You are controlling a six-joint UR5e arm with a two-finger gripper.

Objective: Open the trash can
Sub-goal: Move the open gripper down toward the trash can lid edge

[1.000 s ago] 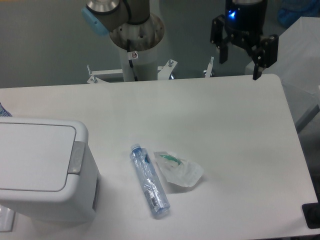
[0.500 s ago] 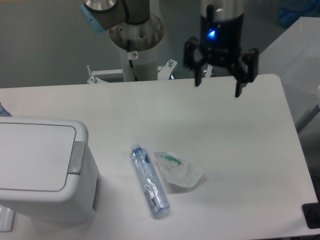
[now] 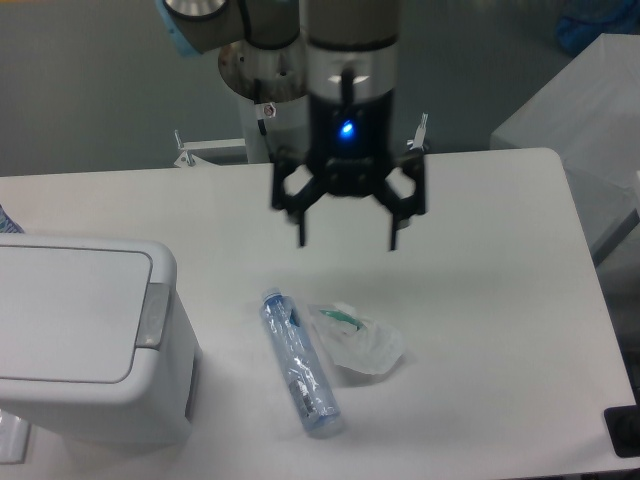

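The trash can [image 3: 80,345] is a large boxy white bin at the left front of the table. Its flat lid is shut and its grey push tab [image 3: 153,315] sits on the right edge. My gripper [image 3: 347,240] hangs above the table's middle, to the right of and beyond the can, well apart from it. Its two black fingers are spread wide and hold nothing.
A clear plastic bottle [image 3: 300,363] lies on the table in front of the gripper. A crumpled clear wrapper [image 3: 358,342] lies right beside it. The arm's base [image 3: 262,70] stands behind the table. A grey box [image 3: 580,110] is at the far right.
The gripper has moved left and toward the front, from over the table's far right corner to above its middle. Its fingers stay open. The can, bottle and wrapper have not moved.
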